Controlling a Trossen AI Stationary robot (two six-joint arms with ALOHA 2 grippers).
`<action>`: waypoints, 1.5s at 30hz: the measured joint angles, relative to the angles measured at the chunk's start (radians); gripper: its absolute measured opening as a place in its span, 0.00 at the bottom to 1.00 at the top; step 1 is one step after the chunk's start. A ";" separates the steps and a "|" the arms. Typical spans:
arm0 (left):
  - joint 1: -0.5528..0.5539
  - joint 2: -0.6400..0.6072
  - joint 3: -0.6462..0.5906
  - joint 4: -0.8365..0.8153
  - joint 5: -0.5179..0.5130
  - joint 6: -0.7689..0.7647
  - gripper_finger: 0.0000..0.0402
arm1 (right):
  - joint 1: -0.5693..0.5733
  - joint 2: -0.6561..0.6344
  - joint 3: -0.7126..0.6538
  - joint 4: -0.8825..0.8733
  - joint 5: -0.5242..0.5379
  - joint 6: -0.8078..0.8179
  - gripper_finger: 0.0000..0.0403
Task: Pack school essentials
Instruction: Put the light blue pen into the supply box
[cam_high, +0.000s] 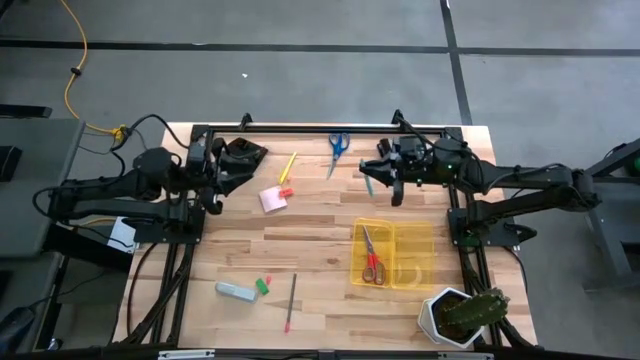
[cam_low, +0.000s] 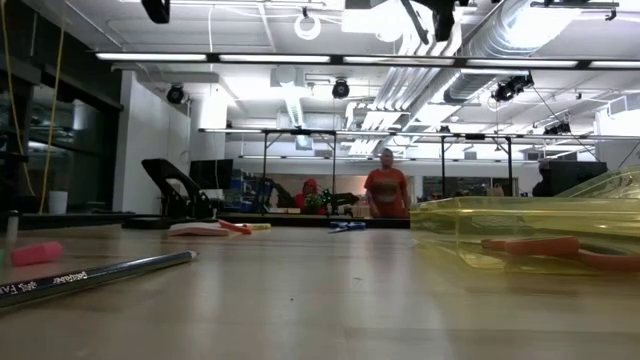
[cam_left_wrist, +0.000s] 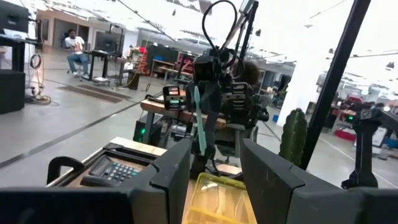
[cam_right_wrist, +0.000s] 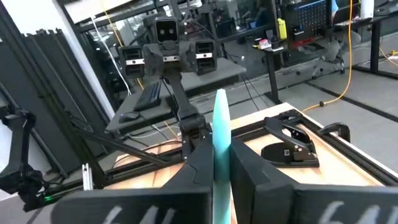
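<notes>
My right gripper (cam_high: 378, 180) hovers over the far middle of the table, shut on a teal pen (cam_right_wrist: 220, 127). The pen also shows in the left wrist view (cam_left_wrist: 198, 121). My left gripper (cam_left_wrist: 214, 171) is open and empty above the table's left side (cam_high: 212, 192), pointing level toward the right arm. Red-handled scissors (cam_high: 372, 258) lie in the yellow tray (cam_high: 420, 262). Flat on the table lie blue-handled scissors (cam_high: 338, 146), a yellow marker (cam_high: 288, 165), a pink sticky-note pad (cam_high: 272, 200), a dark pencil (cam_high: 291, 300) and a green eraser (cam_high: 262, 286). My right gripper pinches the teal pen's shaft (cam_right_wrist: 219, 155) between its two fingers. The fingers lie level and point toward the table's left. The pen stands nearly upright across them, its upper end (cam_right_wrist: 219, 96) rising above the fingertips, and it is lifted clear of the table.
A potted cactus (cam_high: 465, 315) stands at the near right corner, beside the tray. A black stapler-like device (cam_high: 240, 158) sits at the far left, and a pale blue-grey block (cam_high: 235, 291) lies near the eraser. People show in the room behind (cam_low: 385, 190).
</notes>
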 joint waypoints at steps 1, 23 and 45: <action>0.000 0.002 0.000 -0.001 0.000 0.000 0.33 | 0.000 0.001 0.000 -0.002 0.000 0.000 0.01; 0.000 0.019 0.000 -0.015 -0.043 0.000 0.33 | 0.401 0.153 -0.299 0.048 0.481 0.879 0.01; 0.000 0.019 0.000 -0.015 -0.080 0.001 0.33 | 0.556 0.521 -0.207 -0.152 0.583 1.690 0.01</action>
